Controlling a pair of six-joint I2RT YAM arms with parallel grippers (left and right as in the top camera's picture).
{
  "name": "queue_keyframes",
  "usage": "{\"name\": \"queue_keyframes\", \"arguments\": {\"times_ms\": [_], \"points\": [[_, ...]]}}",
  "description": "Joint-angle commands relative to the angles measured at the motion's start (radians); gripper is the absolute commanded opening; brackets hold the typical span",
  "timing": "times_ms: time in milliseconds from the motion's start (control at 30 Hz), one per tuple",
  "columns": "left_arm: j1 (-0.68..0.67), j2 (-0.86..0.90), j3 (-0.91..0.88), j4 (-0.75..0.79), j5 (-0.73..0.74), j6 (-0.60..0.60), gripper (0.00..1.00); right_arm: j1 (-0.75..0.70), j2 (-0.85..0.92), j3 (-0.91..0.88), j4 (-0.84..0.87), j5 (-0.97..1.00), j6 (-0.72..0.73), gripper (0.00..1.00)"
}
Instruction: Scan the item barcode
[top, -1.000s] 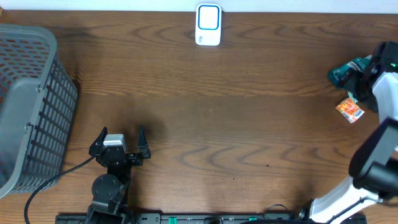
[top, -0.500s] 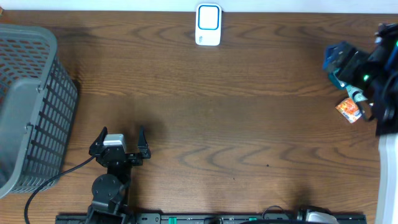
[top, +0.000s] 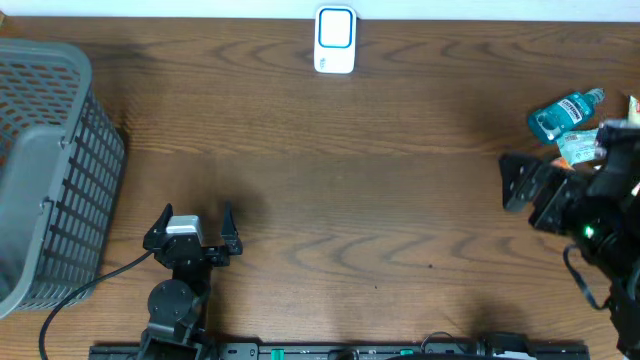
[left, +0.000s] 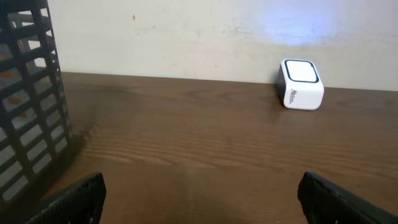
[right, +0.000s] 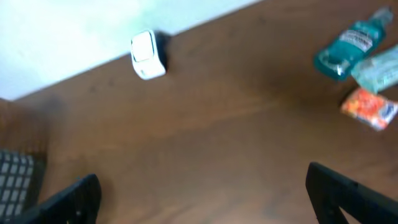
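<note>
Holding both jaws wide and empty, we judge the right gripper nearer. The mouthwash bottle lies on the table far right of the scanner, cap end pointing away from it. Its barcode is unseen, and the orange packet beside it is blurred.

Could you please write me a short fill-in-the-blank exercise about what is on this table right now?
The white scanner stands at the far edge of the table; the gray ___ stands at the left. Lying near the teal bottle is a packet coloured ___. The left gripper and right gripper both stand ___, holding nothing.
Missing words: basket; orange; open.
</note>
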Motion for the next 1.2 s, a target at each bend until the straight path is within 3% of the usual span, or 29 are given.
{"name": "queue_keyframes", "arguments": {"times_ms": [0, 100, 300, 467, 967, 1167], "points": [[-0.001, -0.005, -0.024, -0.029, -0.005, 0.002, 0.98, 0.006, -0.004, 0.006, -0.042, 0.005, -0.007, 0.99], [-0.001, -0.005, -0.024, -0.029, -0.005, 0.002, 0.98, 0.019, -0.007, 0.005, -0.063, 0.037, -0.019, 0.99], [-0.001, -0.005, -0.024, -0.029, -0.005, 0.002, 0.98, 0.045, -0.013, -0.004, -0.088, 0.073, -0.193, 0.99], [-0.001, -0.005, -0.024, -0.029, -0.005, 0.002, 0.98, 0.048, -0.089, -0.094, 0.004, 0.072, -0.286, 0.99], [-0.001, -0.005, -0.024, -0.029, -0.005, 0.002, 0.98, 0.048, -0.735, -0.996, 0.734, 0.072, -0.295, 0.99], [-0.001, -0.005, -0.024, -0.029, -0.005, 0.002, 0.98, 0.048, -0.899, -1.229, 0.903, 0.072, -0.295, 0.99]]}}
